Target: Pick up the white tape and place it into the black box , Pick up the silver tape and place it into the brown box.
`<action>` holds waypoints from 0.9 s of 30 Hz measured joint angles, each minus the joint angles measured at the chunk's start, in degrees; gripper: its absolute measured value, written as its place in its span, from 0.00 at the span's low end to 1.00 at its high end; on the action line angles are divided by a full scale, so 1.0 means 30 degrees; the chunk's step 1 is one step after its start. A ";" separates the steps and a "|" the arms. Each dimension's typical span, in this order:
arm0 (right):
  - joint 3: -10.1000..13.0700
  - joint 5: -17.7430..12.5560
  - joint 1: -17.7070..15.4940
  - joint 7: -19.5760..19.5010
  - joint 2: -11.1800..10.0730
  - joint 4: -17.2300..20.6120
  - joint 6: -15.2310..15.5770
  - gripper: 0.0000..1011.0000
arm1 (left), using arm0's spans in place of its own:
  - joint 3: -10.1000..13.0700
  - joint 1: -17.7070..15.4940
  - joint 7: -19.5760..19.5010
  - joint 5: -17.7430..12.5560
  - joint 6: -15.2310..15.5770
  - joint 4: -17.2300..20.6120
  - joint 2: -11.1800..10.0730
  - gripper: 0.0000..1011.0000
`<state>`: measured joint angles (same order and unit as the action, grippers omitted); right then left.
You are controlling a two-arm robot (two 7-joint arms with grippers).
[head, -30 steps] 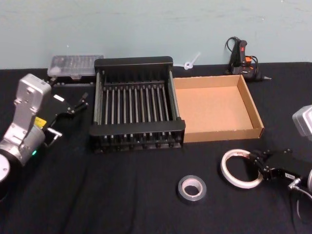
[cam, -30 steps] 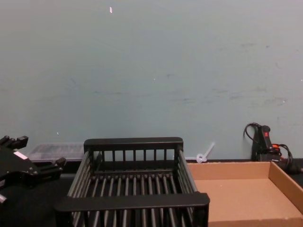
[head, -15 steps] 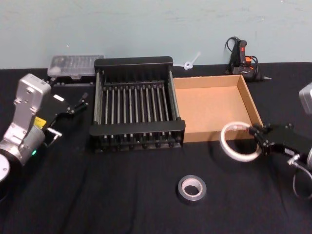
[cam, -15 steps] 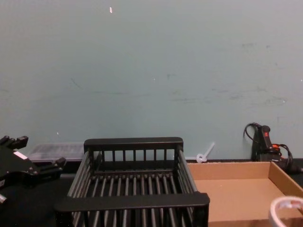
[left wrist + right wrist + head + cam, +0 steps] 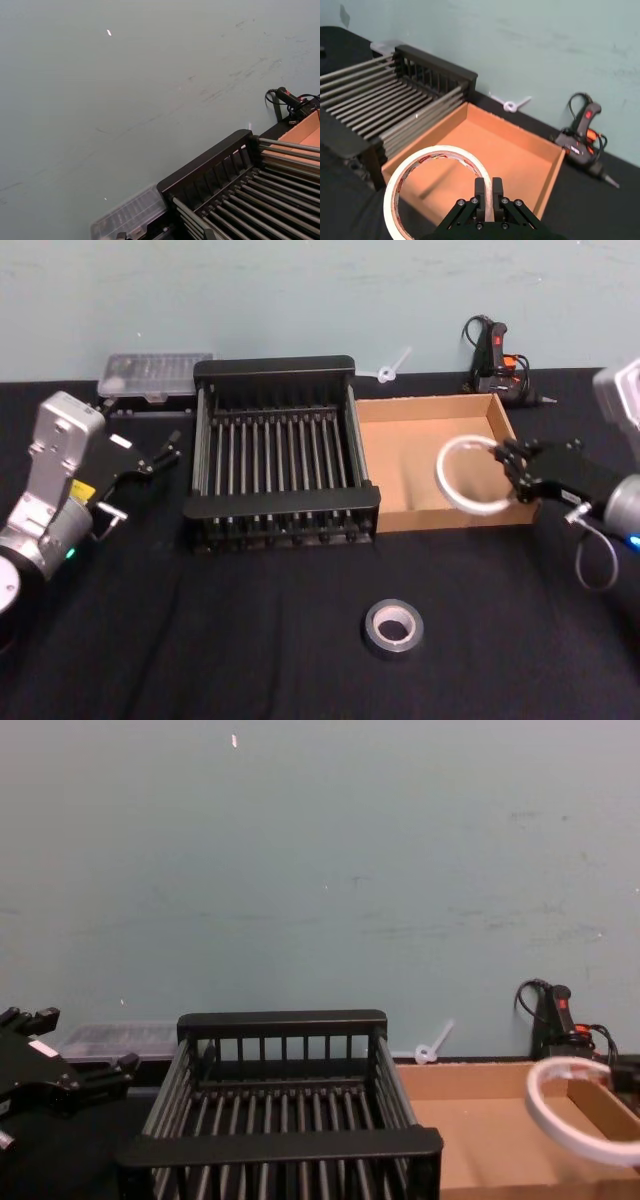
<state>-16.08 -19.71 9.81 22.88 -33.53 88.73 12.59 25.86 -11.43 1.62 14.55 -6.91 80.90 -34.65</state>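
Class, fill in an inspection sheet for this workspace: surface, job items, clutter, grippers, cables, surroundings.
Surface: black table.
Job's things: white tape held above the brown box; silver tape flat on the table; black box left of the brown box.
Clutter: clear case; glue gun; white tie.
Grippers: right gripper shut on the tape's rim; left gripper open, parked left of the black box.
Cables: glue gun's cord.
Surroundings: teal wall.
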 joint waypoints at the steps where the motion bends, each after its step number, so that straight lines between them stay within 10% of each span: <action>1: -0.0056 0.0051 0.0167 0.0043 0.0081 -0.0086 -0.0036 0.09 | 0.0000 0.0000 0.0000 0.0000 0.0000 0.0000 0.0000 0.99; 27: -0.2580 0.0957 0.4662 0.1530 0.2873 -0.3232 -0.0720 0.09 | 0.0000 0.0000 0.0000 0.0000 0.0000 0.0000 0.0000 0.99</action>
<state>-23.82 -16.84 23.79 27.47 -24.91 79.03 10.43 25.86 -11.43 1.62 14.55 -6.91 80.90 -34.65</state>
